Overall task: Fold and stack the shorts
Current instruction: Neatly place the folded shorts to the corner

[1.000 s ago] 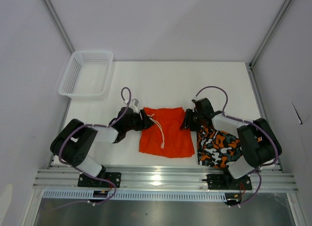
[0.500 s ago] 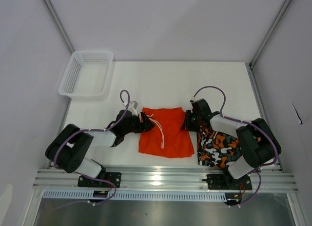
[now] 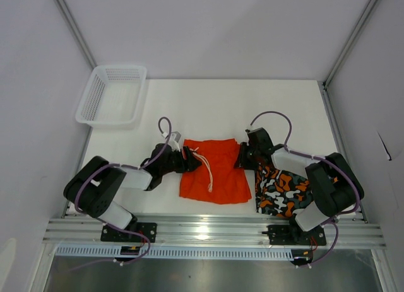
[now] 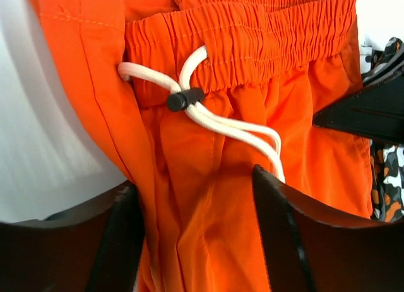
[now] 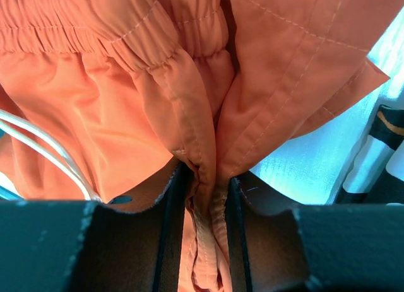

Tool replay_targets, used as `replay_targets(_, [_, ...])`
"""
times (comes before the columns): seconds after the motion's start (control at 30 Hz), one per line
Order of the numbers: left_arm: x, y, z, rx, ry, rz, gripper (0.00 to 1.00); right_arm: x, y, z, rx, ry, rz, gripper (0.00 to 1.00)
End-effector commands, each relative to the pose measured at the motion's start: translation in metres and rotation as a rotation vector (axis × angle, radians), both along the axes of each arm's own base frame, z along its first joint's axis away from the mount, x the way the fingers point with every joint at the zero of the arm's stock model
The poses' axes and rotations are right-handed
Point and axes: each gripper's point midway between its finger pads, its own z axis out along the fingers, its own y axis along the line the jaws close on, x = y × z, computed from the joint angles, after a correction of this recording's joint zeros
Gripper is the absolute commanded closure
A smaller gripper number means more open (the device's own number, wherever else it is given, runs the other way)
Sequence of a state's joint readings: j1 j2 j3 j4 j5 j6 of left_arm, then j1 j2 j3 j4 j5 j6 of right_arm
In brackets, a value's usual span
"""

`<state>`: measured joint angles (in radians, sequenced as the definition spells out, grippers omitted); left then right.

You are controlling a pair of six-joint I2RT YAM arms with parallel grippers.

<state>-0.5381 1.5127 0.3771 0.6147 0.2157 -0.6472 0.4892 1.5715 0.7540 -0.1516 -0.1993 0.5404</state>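
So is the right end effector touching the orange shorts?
Touching: the right wrist view shows a fold of the orange shorts pinched in the right end effector.

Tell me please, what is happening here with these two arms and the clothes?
Both arms are working on the orange shorts, which lie spread on the white table. The right pincer is shut on a bunched fold at the right end of the waistband. The left pincer is open at the left end, with fabric between its fingers but not pinched. The patterned shorts lie to the right, partly under the right arm. A white basket stands at the far left corner.
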Motion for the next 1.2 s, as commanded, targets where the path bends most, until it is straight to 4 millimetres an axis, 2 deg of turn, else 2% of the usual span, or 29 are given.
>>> replay_targets(0.0, [-0.002,0.001,-0.022,0.055,0.041,-0.002,0.34,0.001,0.002,-0.001,-0.030,-0.010,0.003,0.70])
replay_targets(0.03, [-0.002,0.002,-0.025,0.070,0.048,0.006,0.39,0.003,0.001,0.001,-0.053,-0.019,-0.002,0.71])
replay_targets(0.07, [-0.001,0.001,-0.026,0.084,0.052,0.022,0.51,0.003,0.000,0.001,-0.071,-0.022,-0.007,0.71])
replay_targets(0.1, [0.007,0.005,-0.026,0.128,0.032,0.070,0.56,0.004,0.000,0.003,-0.096,-0.018,-0.014,0.71])
replay_targets(0.13, [0.006,-0.004,-0.021,0.161,0.016,0.063,0.62,0.005,0.000,0.005,-0.133,-0.038,-0.019,0.71])
replay_targets(0.17, [0.000,0.006,-0.031,0.247,0.050,0.095,0.73,0.005,-0.001,0.007,-0.156,-0.043,-0.024,0.73])
replay_targets(0.2, [0.000,0.006,-0.025,0.274,0.031,0.115,0.78,0.001,-0.003,0.007,-0.187,-0.031,-0.025,0.78])
replay_targets(0.23, [0.006,0.002,-0.015,0.289,0.000,0.141,0.82,0.003,-0.004,0.010,-0.213,-0.044,-0.036,0.94])
replay_targets(0.27, [0.005,0.001,-0.013,0.289,0.003,0.142,0.90,0.008,-0.002,0.017,-0.233,-0.068,-0.049,1.00])
replay_targets(0.37, [0.002,-0.004,-0.003,0.270,0.017,0.146,1.00,0.007,0.004,0.032,-0.252,-0.096,-0.053,1.00])
replay_targets(0.47, [0.000,-0.009,0.009,0.288,0.014,0.161,1.00,0.006,0.011,0.045,-0.248,-0.113,-0.057,1.00])
replay_targets(0.5, [-0.003,-0.007,0.008,0.308,0.027,0.164,1.00,0.005,0.011,0.047,-0.253,-0.108,-0.055,1.00])
replay_targets(0.67, [-0.004,-0.027,0.027,0.269,0.038,0.137,0.99,0.006,0.018,0.057,-0.271,-0.119,-0.046,1.00])
replay_targets(0.7, [-0.007,-0.029,0.026,0.283,0.051,0.128,1.00,0.005,0.021,0.061,-0.267,-0.119,-0.036,1.00])
replay_targets(0.77, [-0.003,-0.040,0.037,0.260,0.041,0.120,1.00,0.006,0.023,0.064,-0.268,-0.121,-0.030,1.00])
replay_targets(0.8, [-0.007,-0.040,0.033,0.281,0.057,0.114,1.00,0.006,0.023,0.068,-0.274,-0.122,-0.026,1.00])
replay_targets(0.83, [-0.006,-0.043,0.038,0.277,0.054,0.114,1.00,0.006,0.023,0.071,-0.275,-0.125,-0.027,0.99])
replay_targets(0.9, [-0.005,-0.049,0.046,0.261,0.048,0.109,1.00,0.007,0.019,0.079,-0.295,-0.132,-0.026,0.99])
replay_targets(1.07, [-0.002,-0.073,0.070,0.210,0.029,0.077,1.00,0.009,-0.007,0.098,-0.326,-0.134,-0.069,0.99])
replay_targets(1.17, [-0.002,-0.091,0.088,0.181,0.004,0.053,1.00,0.012,-0.033,0.118,-0.309,-0.150,-0.123,0.99])
